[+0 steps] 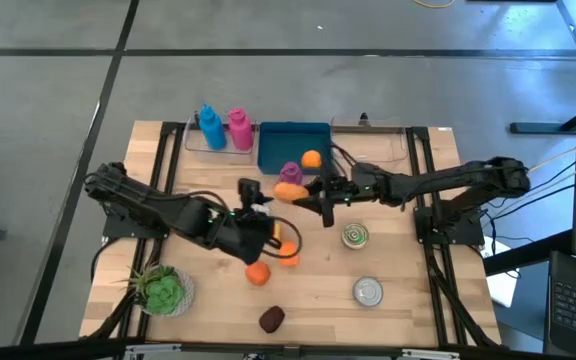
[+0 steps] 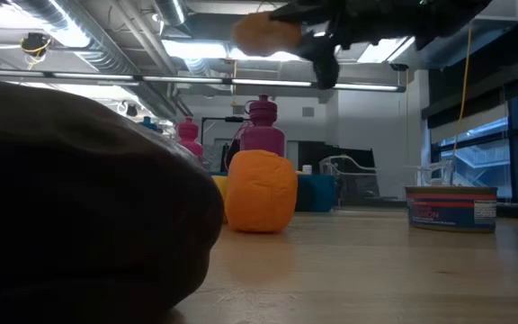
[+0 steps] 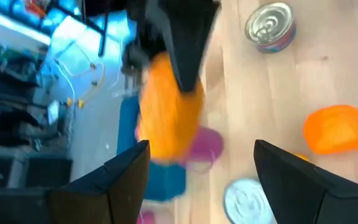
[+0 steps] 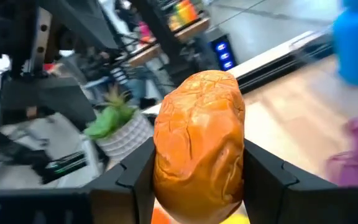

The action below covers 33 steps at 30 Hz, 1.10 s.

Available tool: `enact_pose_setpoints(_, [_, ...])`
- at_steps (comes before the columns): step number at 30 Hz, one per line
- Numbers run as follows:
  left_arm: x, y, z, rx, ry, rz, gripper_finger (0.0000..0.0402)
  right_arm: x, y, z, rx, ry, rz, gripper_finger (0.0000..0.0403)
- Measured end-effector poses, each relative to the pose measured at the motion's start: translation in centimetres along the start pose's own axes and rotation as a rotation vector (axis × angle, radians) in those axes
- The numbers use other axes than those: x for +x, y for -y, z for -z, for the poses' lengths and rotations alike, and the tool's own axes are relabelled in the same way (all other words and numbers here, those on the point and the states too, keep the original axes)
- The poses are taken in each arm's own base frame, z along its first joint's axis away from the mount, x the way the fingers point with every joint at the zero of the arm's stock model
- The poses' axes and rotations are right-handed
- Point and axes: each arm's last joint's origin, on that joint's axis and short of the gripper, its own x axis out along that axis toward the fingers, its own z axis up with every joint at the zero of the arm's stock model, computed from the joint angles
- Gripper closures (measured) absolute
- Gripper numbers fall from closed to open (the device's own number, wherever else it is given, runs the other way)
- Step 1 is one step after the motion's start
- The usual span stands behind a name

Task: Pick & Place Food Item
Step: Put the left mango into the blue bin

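Observation:
My right gripper (image 1: 306, 192) is shut on a golden-brown, crusty food item (image 4: 197, 143), held in the air in front of the blue bin (image 1: 293, 145); the low view shows the item (image 2: 266, 31) high above the table. My left gripper (image 3: 201, 168) is open at the table's middle (image 1: 268, 238) and holds nothing; its wrist view shows the held item (image 3: 166, 112). An orange food item (image 1: 258, 273) rests on the table near it, also in the low view (image 2: 261, 191). A dark food item (image 1: 271, 318) lies near the near edge. My right gripper pinches the golden-brown food item between its two fingers, one on each long side (image 4: 160, 168). The fingers (image 4: 263, 171) come level from the table's right. The item is lifted clear of the table and sticks out past the fingertips.
The blue bin holds an orange item, and a purple one stands just in front of it. Blue (image 1: 210, 128) and pink (image 1: 239, 128) bottles stand in a clear tray on the far left. Two cans (image 1: 355, 235) (image 1: 368, 290) sit right of centre. A potted plant (image 1: 163, 290) stands at the near left.

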Motion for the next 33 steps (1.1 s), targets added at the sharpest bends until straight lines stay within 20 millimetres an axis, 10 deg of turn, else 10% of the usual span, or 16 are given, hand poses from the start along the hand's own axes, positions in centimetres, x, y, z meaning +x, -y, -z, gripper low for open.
enact_pose_setpoints(13, [-4.3, -0.8, 5.9, -0.253, 0.107, -0.108, 0.0132, -7.9, -3.0, -2.9, -0.277, 0.082, 0.382, 0.0228])
enact_pose_setpoints(33, [0.9, 2.9, 17.6, -0.516, 0.425, -0.098, 0.0137, -8.5, 2.0, 4.5, -0.193, 0.099, 0.54, 0.023])
